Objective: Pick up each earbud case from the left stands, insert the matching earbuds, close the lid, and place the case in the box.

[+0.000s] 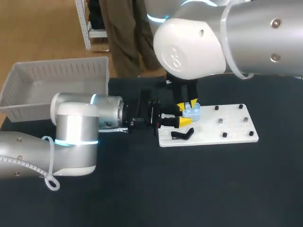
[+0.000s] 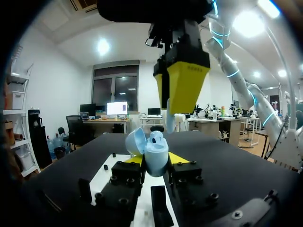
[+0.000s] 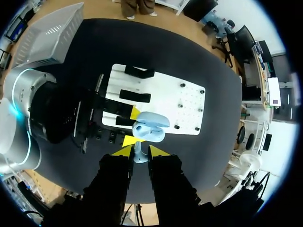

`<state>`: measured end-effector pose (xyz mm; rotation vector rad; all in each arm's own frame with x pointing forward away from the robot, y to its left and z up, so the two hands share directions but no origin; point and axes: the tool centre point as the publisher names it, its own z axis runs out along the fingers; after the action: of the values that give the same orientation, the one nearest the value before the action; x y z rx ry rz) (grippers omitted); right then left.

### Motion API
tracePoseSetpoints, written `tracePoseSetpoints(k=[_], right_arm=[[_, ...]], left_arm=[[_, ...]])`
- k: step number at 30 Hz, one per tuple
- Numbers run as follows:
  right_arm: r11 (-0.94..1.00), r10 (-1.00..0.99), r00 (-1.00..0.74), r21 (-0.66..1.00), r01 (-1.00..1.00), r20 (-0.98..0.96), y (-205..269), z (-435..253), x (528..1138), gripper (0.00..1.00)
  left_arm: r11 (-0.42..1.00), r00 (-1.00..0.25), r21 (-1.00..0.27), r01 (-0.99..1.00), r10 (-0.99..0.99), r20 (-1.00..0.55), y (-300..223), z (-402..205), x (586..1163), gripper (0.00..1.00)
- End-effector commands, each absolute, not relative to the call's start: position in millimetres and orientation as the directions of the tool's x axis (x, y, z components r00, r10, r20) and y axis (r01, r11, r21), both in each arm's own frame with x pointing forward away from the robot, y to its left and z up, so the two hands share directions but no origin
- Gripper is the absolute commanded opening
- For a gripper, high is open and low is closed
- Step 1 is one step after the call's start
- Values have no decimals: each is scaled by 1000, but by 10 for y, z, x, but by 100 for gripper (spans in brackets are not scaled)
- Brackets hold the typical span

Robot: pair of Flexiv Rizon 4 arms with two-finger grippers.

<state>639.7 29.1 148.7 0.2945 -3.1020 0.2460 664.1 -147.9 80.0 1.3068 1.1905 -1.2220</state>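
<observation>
No legible text or labels

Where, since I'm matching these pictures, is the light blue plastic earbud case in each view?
Head view: light blue earbud case at white board's left end, in left gripper.
Left wrist view: between own fingertips.
Right wrist view: ahead of right gripper, which holds a blue earbud.
Shared landmark: white board.

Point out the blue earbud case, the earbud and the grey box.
earbud case point(image 2: 156, 158): left wrist view, front of its lower shell.
earbud point(image 3: 138, 154): right wrist view, its stem.
grey box point(image 1: 61, 74): head view, ribbed far wall.
</observation>
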Motion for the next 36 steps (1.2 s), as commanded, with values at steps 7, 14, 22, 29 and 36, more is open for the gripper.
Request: tracePoseSetpoints(k=[7, 14, 22, 29, 36], right_arm=[[971, -180, -983, -155, -183, 35, 308, 1434, 6437, 0], [974, -169, -985, -150, -172, 28, 288, 1411, 6453, 0], [976, -157, -987, -149, -158, 21, 254, 1396, 6457, 0], [975, -167, -986, -145, -168, 22, 286, 1377, 6456, 0], [975, -167, -986, -141, -169, 23, 297, 1357, 6476, 0]], left_arm=[[-66, 27, 25, 998, 43, -999, -1480, 795, 6629, 0], [-66, 27, 25, 998, 43, -999, -1480, 795, 6629, 0], [-66, 27, 25, 998, 43, -999, -1480, 795, 6629, 0], [-66, 27, 25, 998, 43, -999, -1480, 795, 6629, 0], [-66, 27, 25, 998, 43, -999, -1480, 795, 6629, 0]])
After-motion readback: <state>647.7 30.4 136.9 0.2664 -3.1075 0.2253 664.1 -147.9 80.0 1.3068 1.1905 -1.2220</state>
